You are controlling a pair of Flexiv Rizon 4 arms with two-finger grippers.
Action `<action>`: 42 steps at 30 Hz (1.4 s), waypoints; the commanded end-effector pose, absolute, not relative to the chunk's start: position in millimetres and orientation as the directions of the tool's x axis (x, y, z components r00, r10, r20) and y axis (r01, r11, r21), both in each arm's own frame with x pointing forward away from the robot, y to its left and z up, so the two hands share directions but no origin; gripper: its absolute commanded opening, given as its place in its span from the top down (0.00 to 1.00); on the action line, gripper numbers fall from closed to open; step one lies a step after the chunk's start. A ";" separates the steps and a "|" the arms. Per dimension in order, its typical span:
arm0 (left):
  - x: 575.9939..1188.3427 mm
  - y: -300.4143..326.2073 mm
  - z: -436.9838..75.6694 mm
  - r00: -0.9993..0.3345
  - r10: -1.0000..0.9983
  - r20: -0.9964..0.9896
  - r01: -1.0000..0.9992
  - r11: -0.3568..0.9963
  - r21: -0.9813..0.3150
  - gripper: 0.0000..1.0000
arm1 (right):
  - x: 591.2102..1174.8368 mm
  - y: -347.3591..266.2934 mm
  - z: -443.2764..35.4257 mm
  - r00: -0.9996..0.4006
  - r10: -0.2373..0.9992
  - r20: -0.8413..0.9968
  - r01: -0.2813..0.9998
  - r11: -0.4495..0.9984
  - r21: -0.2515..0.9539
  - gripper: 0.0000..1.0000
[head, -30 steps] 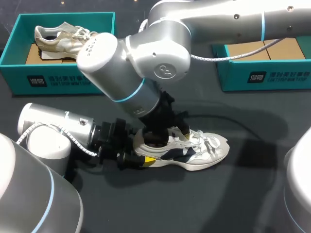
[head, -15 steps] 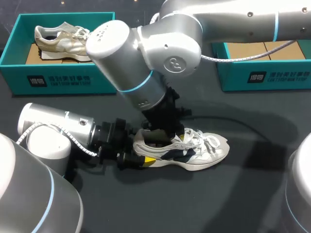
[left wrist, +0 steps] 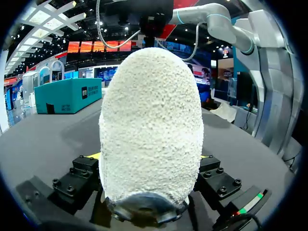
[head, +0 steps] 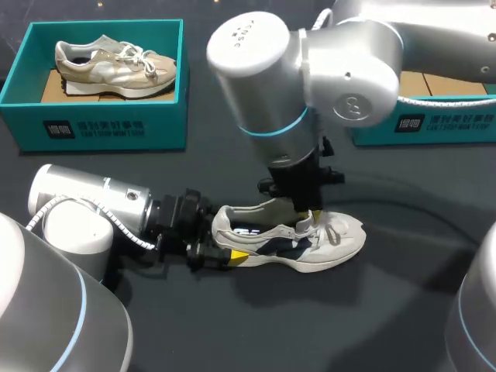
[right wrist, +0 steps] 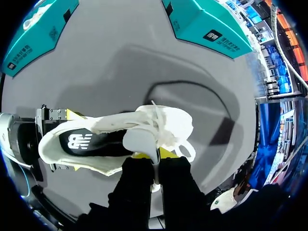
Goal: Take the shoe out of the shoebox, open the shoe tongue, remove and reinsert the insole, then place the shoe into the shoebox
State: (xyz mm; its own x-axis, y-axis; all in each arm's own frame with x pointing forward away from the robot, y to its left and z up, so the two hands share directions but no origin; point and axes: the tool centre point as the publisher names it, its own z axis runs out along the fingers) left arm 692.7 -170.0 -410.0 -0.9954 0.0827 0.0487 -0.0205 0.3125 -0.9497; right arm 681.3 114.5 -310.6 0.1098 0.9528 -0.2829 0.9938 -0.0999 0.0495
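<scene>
Only right wrist: tongue (right wrist: 139, 140) pinched, insole (right wrist: 89, 143) exposed | left wrist: shoe (left wrist: 150, 130) heel

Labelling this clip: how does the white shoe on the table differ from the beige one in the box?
The white shoe has navy and yellow panels; the beige shoe is tan and cream. The white shoe stands on the table, heel clamped by the left gripper, tongue pinched by the right gripper; the beige shoe sits untouched in the teal shoebox. Both stand upright on their soles.

White print on teal shoebox (head: 93, 128) front; logo on insole (right wrist: 79, 142)
</scene>
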 end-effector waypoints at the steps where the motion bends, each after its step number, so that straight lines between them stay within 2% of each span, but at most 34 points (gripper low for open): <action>1: 694.0 -171.2 -411.8 -0.995 0.083 0.049 -0.020 0.316 -0.949 1.00 | 680.2 106.1 -310.1 0.106 0.977 -0.184 0.994 -0.098 0.051 1.00; 9: 694.0 -171.2 -411.8 -0.995 0.083 0.049 -0.020 0.316 -0.949 1.00 | 681.2 96.8 -308.9 0.094 0.980 -0.175 0.996 -0.090 0.026 1.00; 16: 694.0 -171.2 -411.8 -0.995 0.083 0.049 -0.020 0.316 -0.949 1.00 | 688.6 74.5 -309.5 -0.014 0.985 -0.169 1.000 0.017 0.020 1.00; 32: 694.0 -171.2 -411.8 -0.995 0.083 0.049 -0.020 0.316 -0.949 1.00 | 691.9 47.4 -337.2 -0.011 0.989 -0.148 0.998 0.002 -0.057 0.99; 33: 694.0 -171.2 -411.8 -0.995 0.083 0.049 -0.020 0.316 -0.949 1.00 | 691.3 47.2 -338.1 -0.007 0.989 -0.147 0.998 -0.002 -0.057 0.90; 34: 694.0 -171.2 -411.8 -0.995 0.083 0.049 -0.020 0.316 -0.949 1.00 | 690.6 46.7 -338.9 0.000 0.990 -0.144 0.998 -0.008 -0.055 0.69; 35: 694.0 -171.2 -411.8 -0.995 0.083 0.049 -0.020 0.316 -0.949 1.00 | 690.1 46.4 -339.5 0.003 0.990 -0.144 0.999 -0.011 -0.054 0.57; 41: 694.0 -171.2 -411.8 -0.995 0.083 0.049 -0.020 0.316 -0.949 1.00 | 687.3 42.0 -342.7 0.026 0.987 -0.162 0.999 -0.032 -0.037 0.51; 42: 694.0 -171.2 -411.8 -0.995 0.083 0.049 -0.020 0.316 -0.949 1.00 | 687.1 40.8 -343.2 0.029 0.986 -0.166 0.999 -0.034 -0.030 0.47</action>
